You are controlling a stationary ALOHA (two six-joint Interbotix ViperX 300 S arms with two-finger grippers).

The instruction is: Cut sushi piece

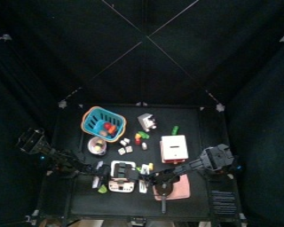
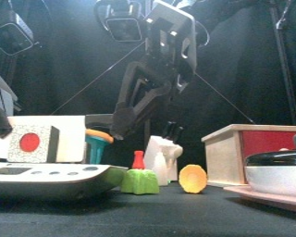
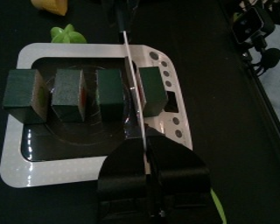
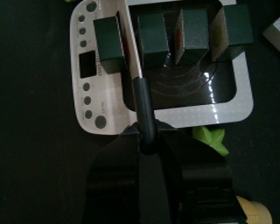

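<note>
A row of dark green sushi pieces [image 3: 66, 94] lies on a white tray [image 3: 60, 175] at the table's front [image 1: 121, 187]. A knife [image 4: 130, 52] stands with its blade down between the end piece [image 4: 108, 39] and the others [image 4: 189, 35]. My right gripper [image 4: 145, 140] is shut on the knife's dark handle, at the tray's edge. In the left wrist view the blade [image 3: 130, 79] runs edge-on across the tray to my left gripper [image 3: 149, 162], which hangs over the tray's opposite edge. The blade tip is hidden under it.
A blue basket [image 1: 103, 120] stands at the back left and a red and white box [image 1: 172, 148] at the right. Small toy foods lie around the tray: a green one [image 3: 66, 35], an orange one [image 2: 192, 178]. A pan stands front right.
</note>
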